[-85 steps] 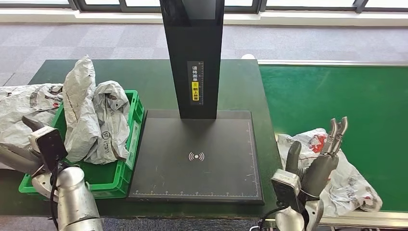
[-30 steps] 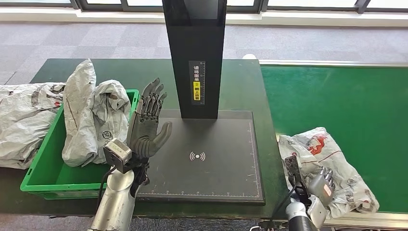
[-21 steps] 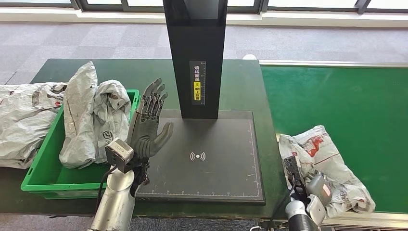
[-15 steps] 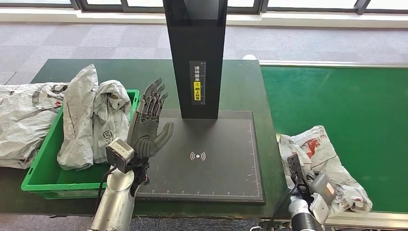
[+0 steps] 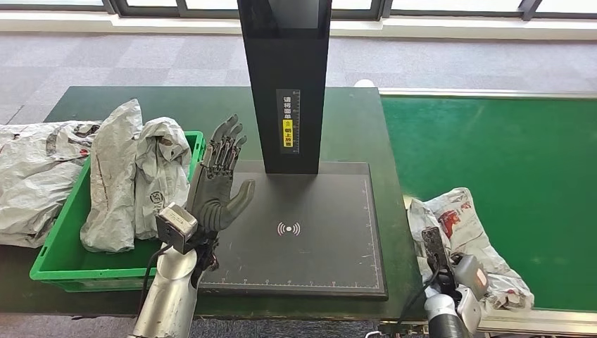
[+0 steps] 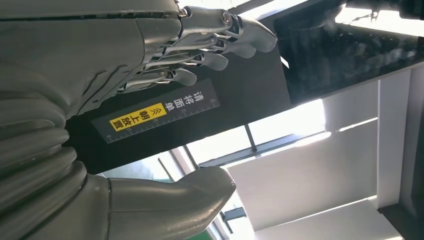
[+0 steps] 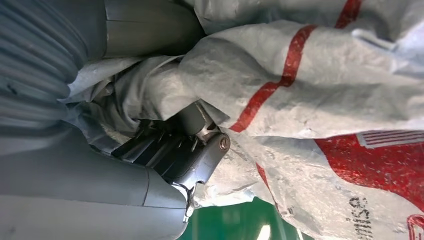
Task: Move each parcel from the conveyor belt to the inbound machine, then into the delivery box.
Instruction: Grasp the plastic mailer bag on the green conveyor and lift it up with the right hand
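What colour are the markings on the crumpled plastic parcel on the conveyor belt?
Red markings on the grey-white parcel; clearest in the right wrist view.

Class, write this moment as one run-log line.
stage: pickup | right hand: grips parcel on conveyor belt | left hand: open above inbound machine | delivery box: holds parcels

A dark green table [image 5: 211, 105] carries a flat black scanner platform [image 5: 317, 260], just right of the raised left robot hand [image 5: 217, 190], with a black upright column [image 5: 285, 77] rising from its far edge. To that hand's left a green crate [image 5: 70, 264] sits on the table, holding two crumpled grey parcels [image 5: 134, 176]; a further grey parcel [image 5: 35, 169] lies on the table beyond the crate. A green conveyor belt [image 5: 507, 148] adjoins the table on the right, and a white-and-red parcel [image 5: 461, 215] lies on its near edge, gripped by the right robot hand [image 5: 461, 278].
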`<act>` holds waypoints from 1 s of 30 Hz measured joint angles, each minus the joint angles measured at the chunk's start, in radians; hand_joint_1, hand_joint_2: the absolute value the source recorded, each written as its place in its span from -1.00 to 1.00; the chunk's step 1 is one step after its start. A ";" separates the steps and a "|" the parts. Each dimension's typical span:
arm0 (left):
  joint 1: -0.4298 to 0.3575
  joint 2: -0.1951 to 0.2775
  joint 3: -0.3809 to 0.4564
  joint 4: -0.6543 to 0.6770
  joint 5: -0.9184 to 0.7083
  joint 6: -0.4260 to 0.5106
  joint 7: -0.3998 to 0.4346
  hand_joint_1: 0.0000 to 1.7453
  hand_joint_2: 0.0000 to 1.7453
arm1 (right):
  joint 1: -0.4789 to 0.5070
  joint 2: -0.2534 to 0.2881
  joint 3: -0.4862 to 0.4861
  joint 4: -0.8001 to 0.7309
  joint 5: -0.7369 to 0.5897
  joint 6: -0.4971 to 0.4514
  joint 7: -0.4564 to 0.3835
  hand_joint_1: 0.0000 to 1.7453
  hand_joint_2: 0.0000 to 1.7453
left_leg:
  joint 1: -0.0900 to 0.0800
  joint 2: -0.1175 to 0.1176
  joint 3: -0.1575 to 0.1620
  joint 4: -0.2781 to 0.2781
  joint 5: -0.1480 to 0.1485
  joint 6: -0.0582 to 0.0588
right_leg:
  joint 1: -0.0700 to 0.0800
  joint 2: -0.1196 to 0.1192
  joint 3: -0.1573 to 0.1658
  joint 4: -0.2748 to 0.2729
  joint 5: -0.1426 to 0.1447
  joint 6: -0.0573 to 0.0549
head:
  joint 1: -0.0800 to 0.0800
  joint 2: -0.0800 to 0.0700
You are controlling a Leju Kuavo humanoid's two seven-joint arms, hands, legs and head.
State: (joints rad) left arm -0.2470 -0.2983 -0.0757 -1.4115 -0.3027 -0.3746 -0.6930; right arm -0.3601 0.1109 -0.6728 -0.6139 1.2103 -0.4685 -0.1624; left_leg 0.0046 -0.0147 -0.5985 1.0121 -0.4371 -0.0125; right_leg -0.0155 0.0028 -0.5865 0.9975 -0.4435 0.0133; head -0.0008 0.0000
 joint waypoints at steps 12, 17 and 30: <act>-0.006 0.000 -0.006 0.033 0.006 0.000 0.002 -1.00 1.00 | 0.171 0.149 0.200 -0.534 -0.433 -0.214 -0.540 1.00 1.00 | 0.000 0.001 -0.002 0.000 0.000 0.000 | 0.000 0.001 -0.004 0.001 -0.001 -0.001 | 0.000 0.000; -0.012 0.000 -0.008 0.072 0.006 0.004 -0.004 -1.00 1.00 | 0.211 0.154 0.357 -0.802 -0.444 -0.231 -0.540 1.00 1.00 | -0.001 0.005 -0.002 0.000 0.000 0.000 | -0.001 0.004 -0.006 0.001 0.000 0.000 | 0.000 0.000; -0.035 -0.006 -0.015 0.123 0.012 0.021 -0.007 -1.00 1.00 | 0.228 0.141 0.635 -0.961 -0.491 -0.220 -0.539 1.00 1.00 | -0.001 0.007 -0.002 0.000 0.000 0.000 | -0.001 0.005 -0.006 0.001 0.000 0.000 | 0.000 0.000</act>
State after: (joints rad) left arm -0.2820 -0.3038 -0.0907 -1.2881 -0.2912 -0.3532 -0.7005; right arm -0.1323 0.2520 -0.0375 -1.5745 0.7191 -0.6886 -0.7014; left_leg 0.0040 -0.0073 -0.6009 1.0117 -0.4372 -0.0129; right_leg -0.0165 0.0075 -0.5927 0.9990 -0.4432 0.0129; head -0.0004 0.0000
